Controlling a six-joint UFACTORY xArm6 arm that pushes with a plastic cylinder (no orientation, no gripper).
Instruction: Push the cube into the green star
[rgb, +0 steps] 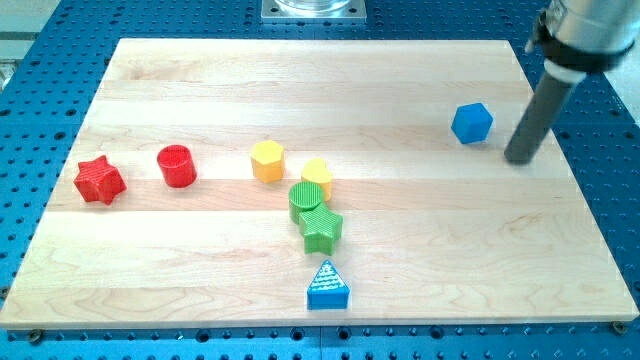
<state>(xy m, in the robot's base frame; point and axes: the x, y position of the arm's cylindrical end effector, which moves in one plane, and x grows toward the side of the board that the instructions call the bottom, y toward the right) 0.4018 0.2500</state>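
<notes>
Rod tip rests just right of blue cube, not touching; green star well apart on the counter. No pincer visible, so its state cannot be told.

My tip near board's right edge, just right of blue cube, not touching; green star well apart toward bottom edge centre, touching green cylinder above; blue triangle below star; red star near left edge.
</notes>
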